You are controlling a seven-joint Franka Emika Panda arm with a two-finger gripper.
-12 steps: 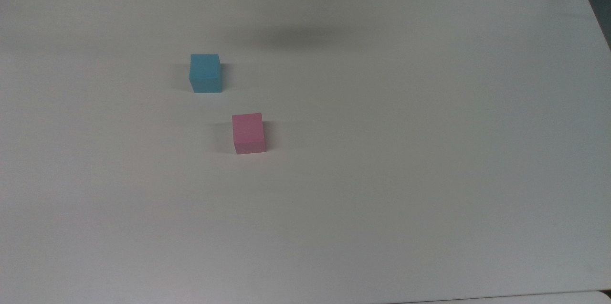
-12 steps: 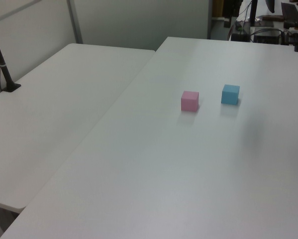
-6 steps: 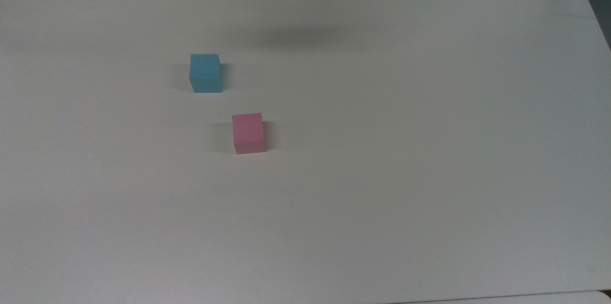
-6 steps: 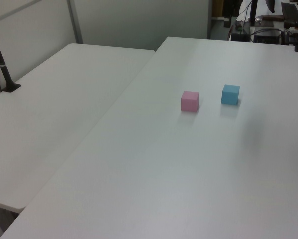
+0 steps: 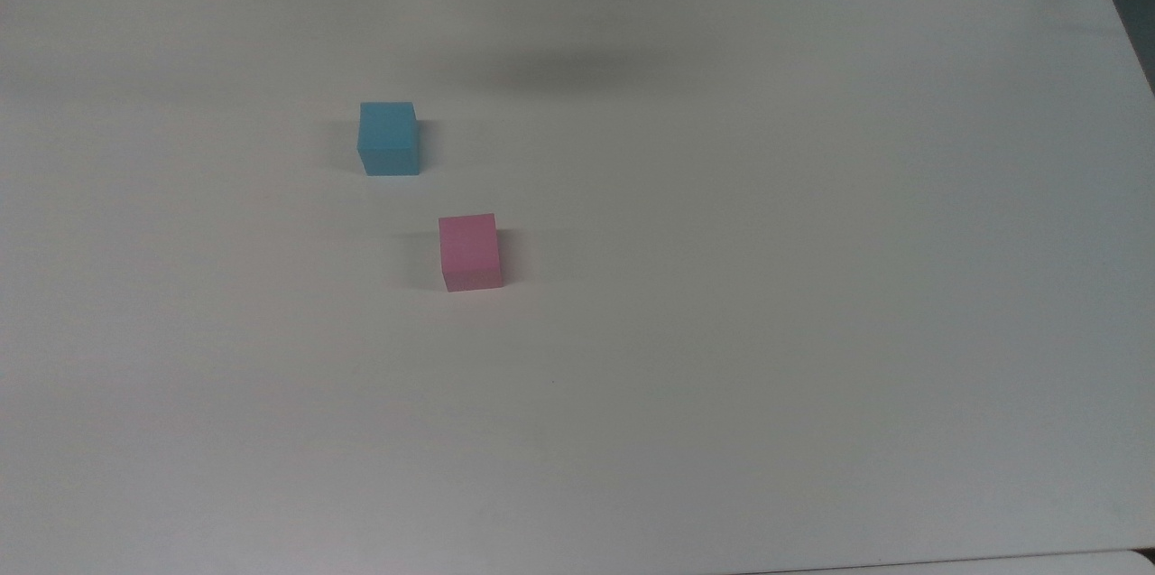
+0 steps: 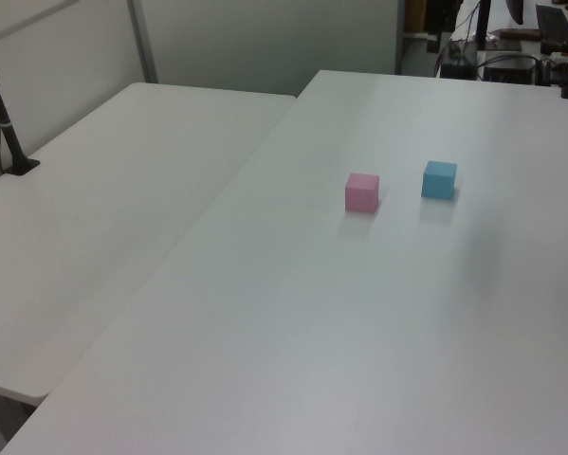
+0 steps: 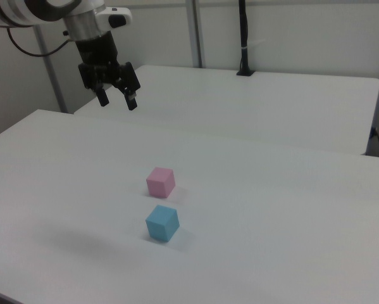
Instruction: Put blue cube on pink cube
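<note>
A plain white table (image 5: 812, 286) carries both cubes, with a second white table (image 6: 103, 209) butted along its side and grey partition walls behind. In the right view the gripper (image 7: 116, 99) hangs high over the far left corner — jaws apart, holding nothing. The blue cube (image 5: 389, 138) and the pink cube (image 5: 470, 252) sit near each other mid-table, not touching — nothing between them.
</note>
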